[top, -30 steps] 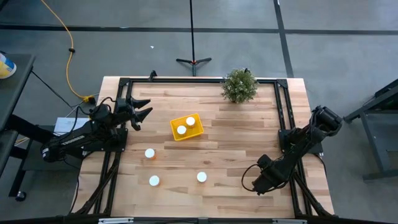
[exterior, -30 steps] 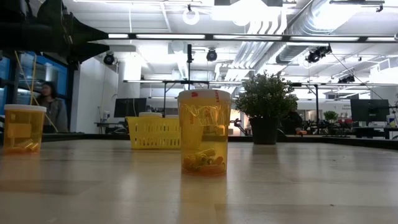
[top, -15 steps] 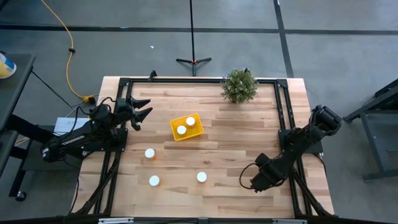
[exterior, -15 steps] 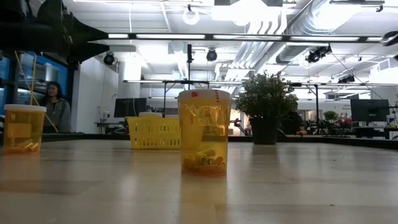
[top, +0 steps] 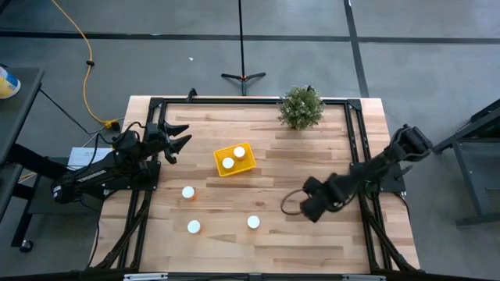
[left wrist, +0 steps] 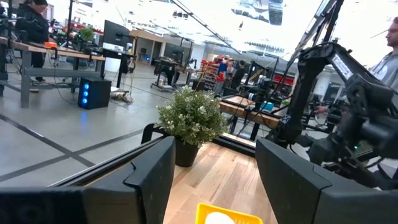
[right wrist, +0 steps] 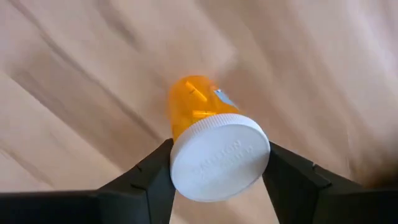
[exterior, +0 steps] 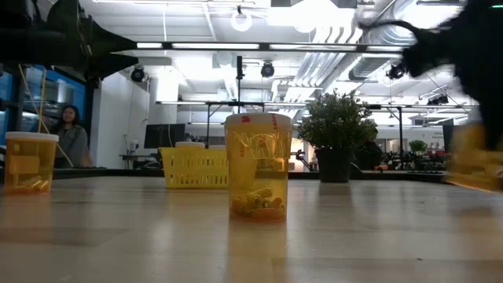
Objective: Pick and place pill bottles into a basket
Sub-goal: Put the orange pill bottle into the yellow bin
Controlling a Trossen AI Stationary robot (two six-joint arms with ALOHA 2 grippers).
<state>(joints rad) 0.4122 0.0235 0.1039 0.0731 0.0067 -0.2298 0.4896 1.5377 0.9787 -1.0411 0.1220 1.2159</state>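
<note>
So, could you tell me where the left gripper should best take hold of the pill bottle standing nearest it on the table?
Grip that pill bottle around its white cap, coming straight down from above. It stands upright with bare table all round, so the cap is the easiest part to reach. The left gripper waits open near the basket.

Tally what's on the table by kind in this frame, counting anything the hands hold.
Pill bottles: 6; two in the basket, three standing on the table, one in the right hand
Yellow basket: 1
Potted plant: 1
Total: 8
</note>
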